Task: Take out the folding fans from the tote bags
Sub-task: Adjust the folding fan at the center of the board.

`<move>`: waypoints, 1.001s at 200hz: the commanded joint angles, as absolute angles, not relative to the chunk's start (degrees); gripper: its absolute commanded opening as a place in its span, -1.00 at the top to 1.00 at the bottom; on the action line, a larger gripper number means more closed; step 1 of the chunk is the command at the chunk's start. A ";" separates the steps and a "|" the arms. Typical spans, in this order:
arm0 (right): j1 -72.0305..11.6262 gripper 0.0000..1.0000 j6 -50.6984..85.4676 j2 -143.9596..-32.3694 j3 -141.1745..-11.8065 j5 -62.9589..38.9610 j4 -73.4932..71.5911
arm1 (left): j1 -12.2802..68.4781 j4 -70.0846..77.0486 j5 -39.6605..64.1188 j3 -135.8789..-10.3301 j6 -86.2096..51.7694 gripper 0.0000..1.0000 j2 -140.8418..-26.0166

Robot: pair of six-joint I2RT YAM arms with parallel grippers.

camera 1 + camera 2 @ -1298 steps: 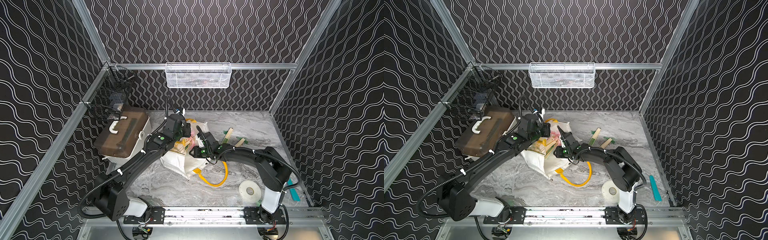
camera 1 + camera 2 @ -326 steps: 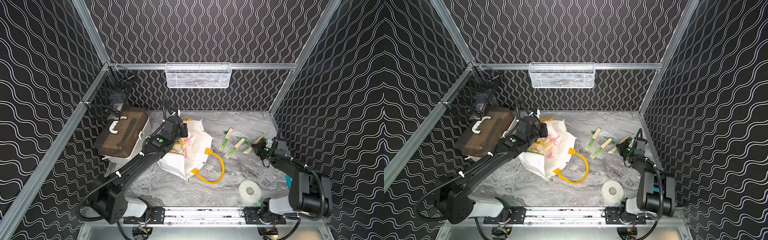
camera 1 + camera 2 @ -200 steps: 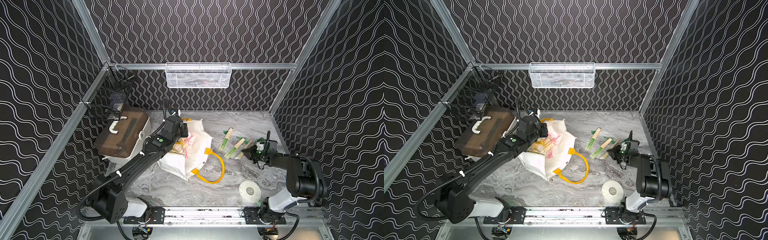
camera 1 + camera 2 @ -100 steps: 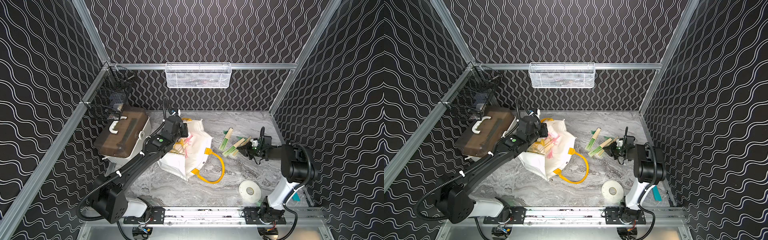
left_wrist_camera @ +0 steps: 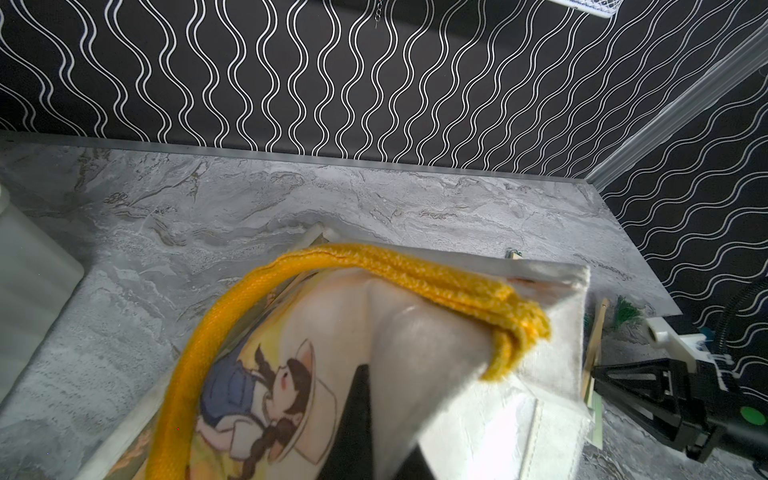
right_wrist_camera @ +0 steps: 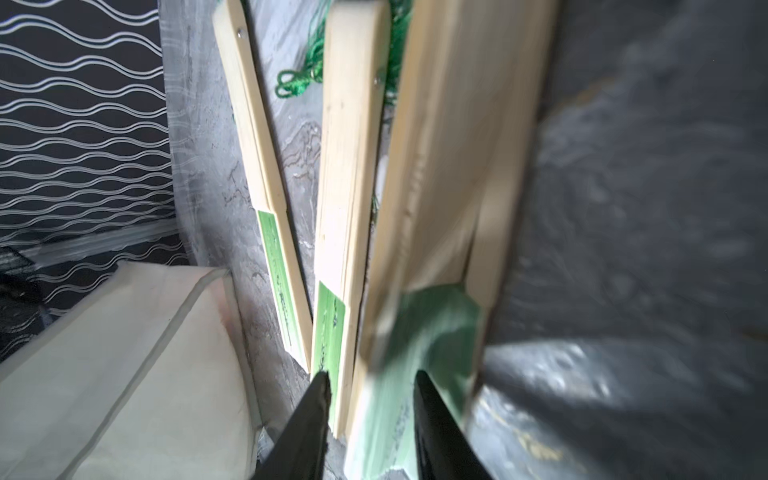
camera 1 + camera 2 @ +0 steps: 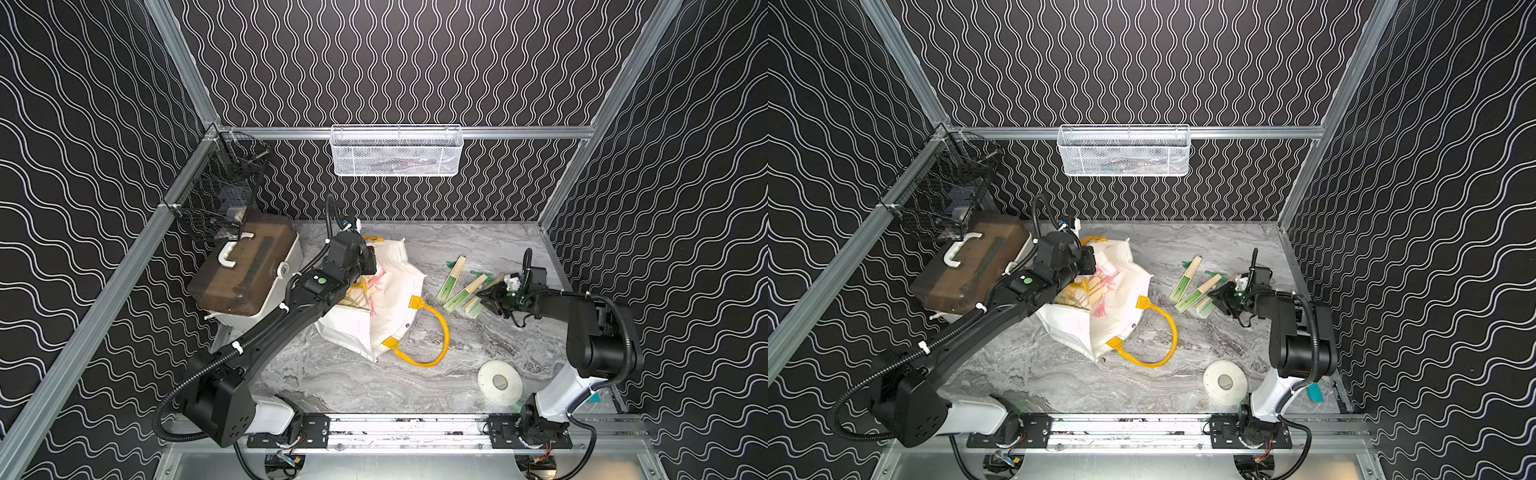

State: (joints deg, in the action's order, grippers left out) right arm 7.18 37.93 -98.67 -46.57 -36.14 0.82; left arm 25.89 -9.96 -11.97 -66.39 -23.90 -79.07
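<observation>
The right gripper (image 7: 488, 297) had brought a green fan (image 7: 473, 306) down beside the two fans (image 7: 453, 279) already lying on the tabletop (image 7: 353, 382), right of the tote bag (image 7: 395, 307), and its jaws had just parted. The left gripper (image 7: 367, 264) stayed clamped on the bag's rim; more fans (image 7: 358, 294) inside likely came next

both top views looked steeply down from above the front rail (image 7: 407, 426), sharing the whole table (image 7: 357, 386). the left wrist camera hugged the tote bag (image 5: 436, 345) (blurringly near); the right wrist's, the fans (image 6: 349, 166).
</observation>
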 commanded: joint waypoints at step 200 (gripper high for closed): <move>-4.65 -0.13 31.12 -99.77 -63.88 1.14 31.33 | 25.91 -7.66 -10.74 -66.53 -24.70 1.00 -77.79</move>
State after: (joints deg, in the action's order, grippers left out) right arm -4.03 32.05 -97.93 -61.32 -6.96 25.32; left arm 25.89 -10.02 -10.70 -66.17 -24.12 -78.54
